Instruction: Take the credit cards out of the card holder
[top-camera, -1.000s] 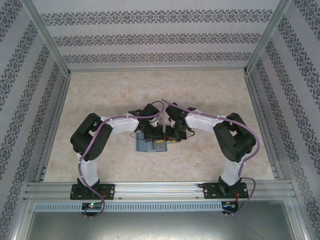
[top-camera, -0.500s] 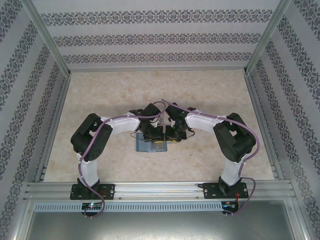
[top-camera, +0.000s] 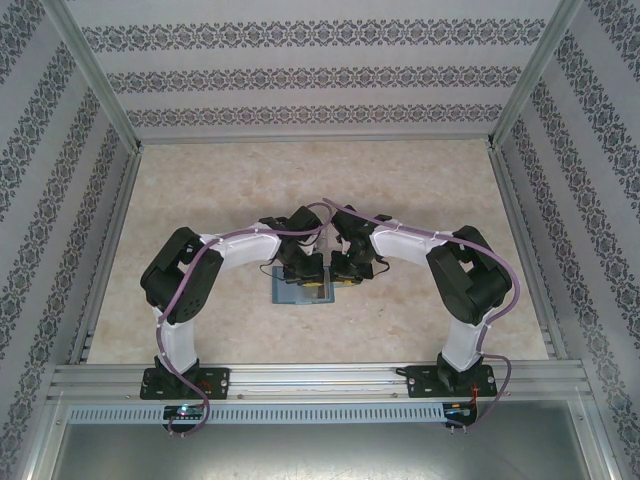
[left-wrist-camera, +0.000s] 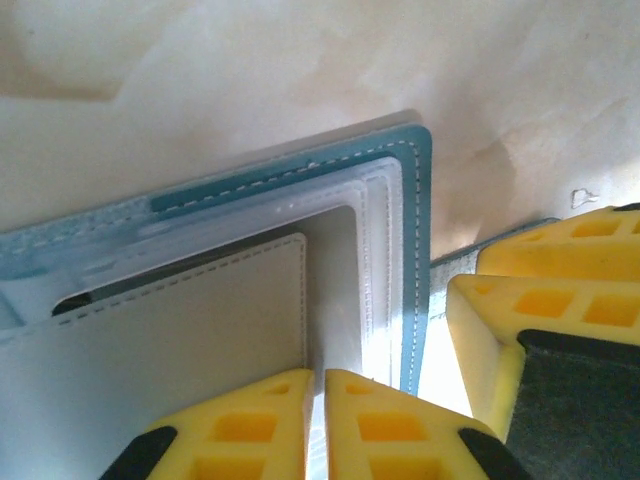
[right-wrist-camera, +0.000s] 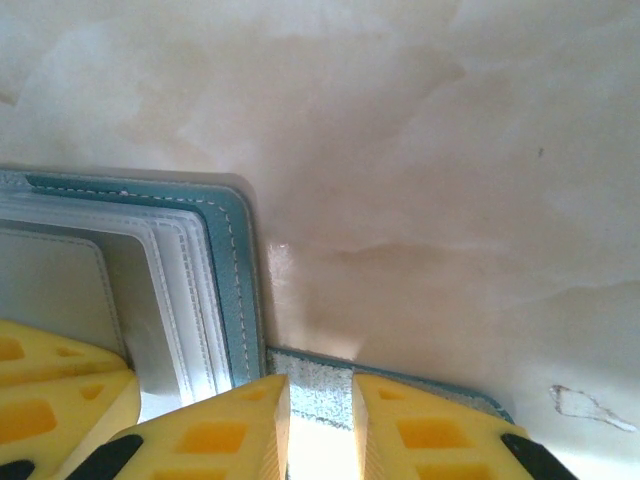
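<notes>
Change: left end effector (left-wrist-camera: 318, 405) parted to a slit; right end effector (right-wrist-camera: 320, 420) narrowly apart at grey strap tab (right-wrist-camera: 312, 388); neither grip determinable | teal-blue bifold card holder (top-camera: 303, 291) open, counter (top-camera: 420, 180) centre, toward near edge | pale credit cards (left-wrist-camera: 375, 240) unextracted

No text, label, brand, number or sign can be read in any view. The card holder (left-wrist-camera: 300, 180) is marked only by lines of stitching, and the wall panels (top-camera: 320, 75) are printed with bands of ornament, not lettering.
</notes>
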